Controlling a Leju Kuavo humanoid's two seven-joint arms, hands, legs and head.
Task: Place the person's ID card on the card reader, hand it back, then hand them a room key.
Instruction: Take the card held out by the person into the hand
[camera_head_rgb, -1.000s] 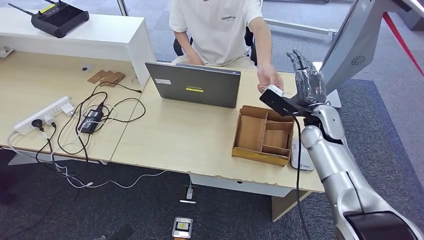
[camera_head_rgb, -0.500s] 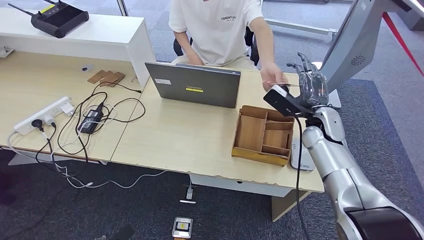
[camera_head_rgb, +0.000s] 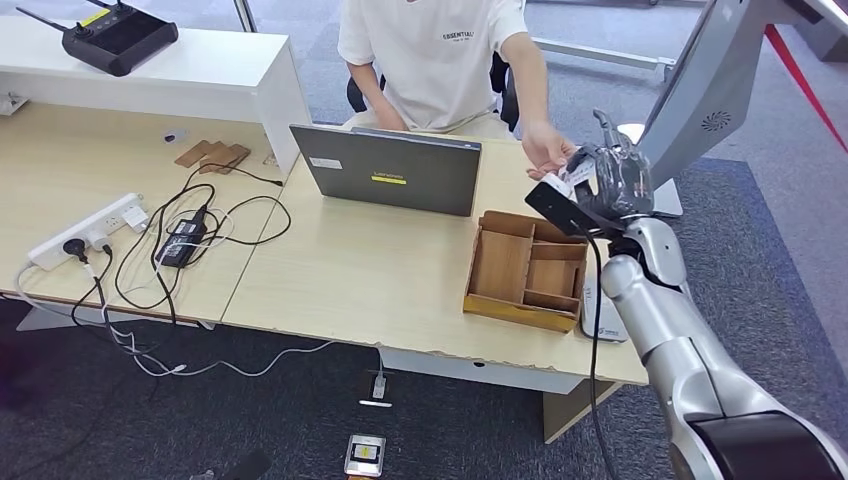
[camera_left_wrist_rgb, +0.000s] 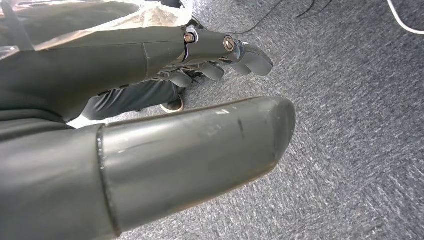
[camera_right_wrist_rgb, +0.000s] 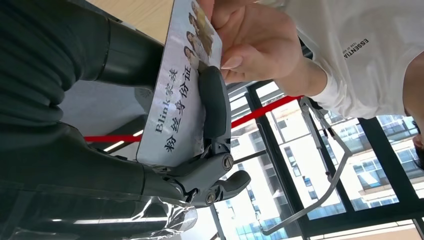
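Two hands meet on the ID card (camera_right_wrist_rgb: 182, 85) at the far right of the worktop (camera_head_rgb: 380, 270): the person's hand (camera_head_rgb: 548, 150) pinches one end while the right hand (camera_head_rgb: 612, 178) has its fingers (camera_right_wrist_rgb: 215, 107) closed on the other, mid-handover. Near it sit a wooden tray (camera_head_rgb: 525, 268) and a laptop (camera_head_rgb: 390, 170). Low over grey carpet (camera_left_wrist_rgb: 350, 125), the left hand (camera_left_wrist_rgb: 150, 125) hangs holding nothing.

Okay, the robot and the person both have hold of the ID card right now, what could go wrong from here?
1. The person's hand grips one end of the ID card while the right hand has a finger across it; pulling away early could tug or bend the card.
2. If the person lets go before the fingers close firmly, the card might slip.
3. The wooden tray sits below the raised arm; a quick descent could clip it.
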